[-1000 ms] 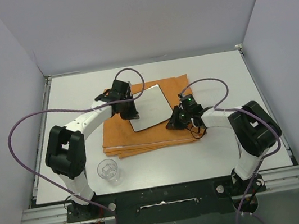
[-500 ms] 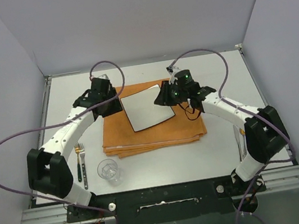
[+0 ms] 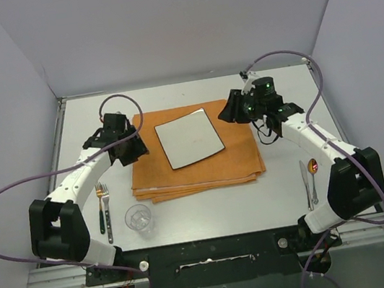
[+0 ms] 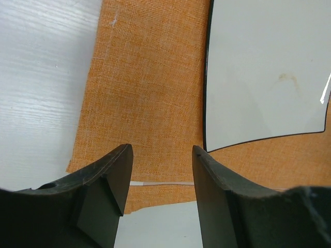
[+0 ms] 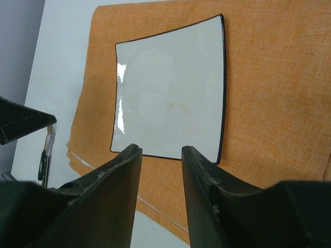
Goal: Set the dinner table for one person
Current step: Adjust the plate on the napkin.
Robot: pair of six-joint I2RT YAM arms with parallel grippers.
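The counter [image 3: 210,210] fills the workspace in front of both arm bases and carries every item. A folded orange mat [image 3: 204,175] lies at its centre, and a square white plate [image 3: 189,138] rests on the mat, turned slightly out of line with the mat's edges.

Two pieces of cutlery [image 3: 104,205], at least one a fork, lie left of the mat, with a clear glass [image 3: 139,218] just to the right of them. A knife [image 3: 304,181] and a spoon [image 3: 312,171] lie to the right of the mat.

The left tool [image 4: 160,155] hangs over the mat's left edge, jaws spread and holding nothing. The right tool [image 5: 161,152] hangs near the mat's far right corner, likewise spread and holding nothing.

Judged from this layout, the setting appears essentially complete. Squaring the plate may be the only step left.
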